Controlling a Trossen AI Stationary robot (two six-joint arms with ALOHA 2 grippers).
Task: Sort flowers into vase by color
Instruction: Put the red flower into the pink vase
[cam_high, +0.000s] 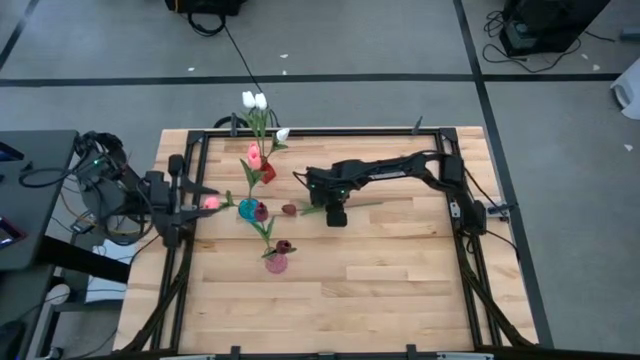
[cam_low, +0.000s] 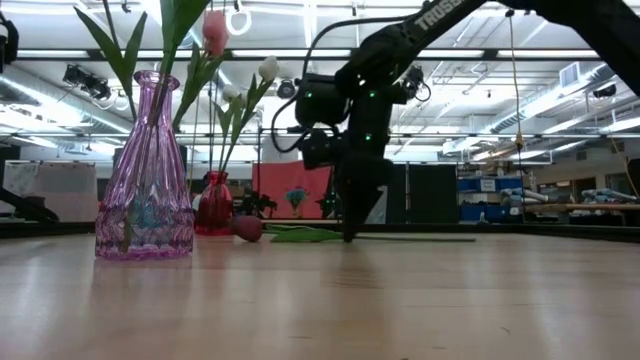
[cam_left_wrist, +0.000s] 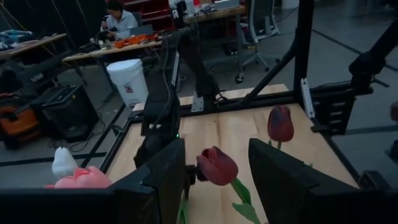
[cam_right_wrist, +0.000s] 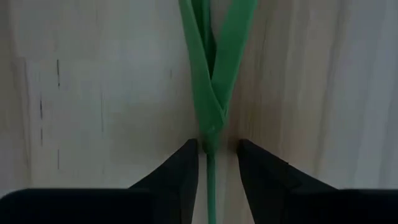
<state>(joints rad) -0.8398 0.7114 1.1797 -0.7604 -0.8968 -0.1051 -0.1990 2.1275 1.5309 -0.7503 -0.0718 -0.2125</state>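
The right end effector stood straight down over the dark red tulip's stem, fingers apart and straddling it. The tulip lay flat on the surface, long axis left-right, head toward the vases; the left end effector, fingers apart, waited at the left edge.

Only one legible marking: white capitals "TROSS", cut off by the picture's top edge, printed along the dark arm link in the low view. Nothing else readable anywhere; a small label on the white bucket in the left wrist view too small to make out.
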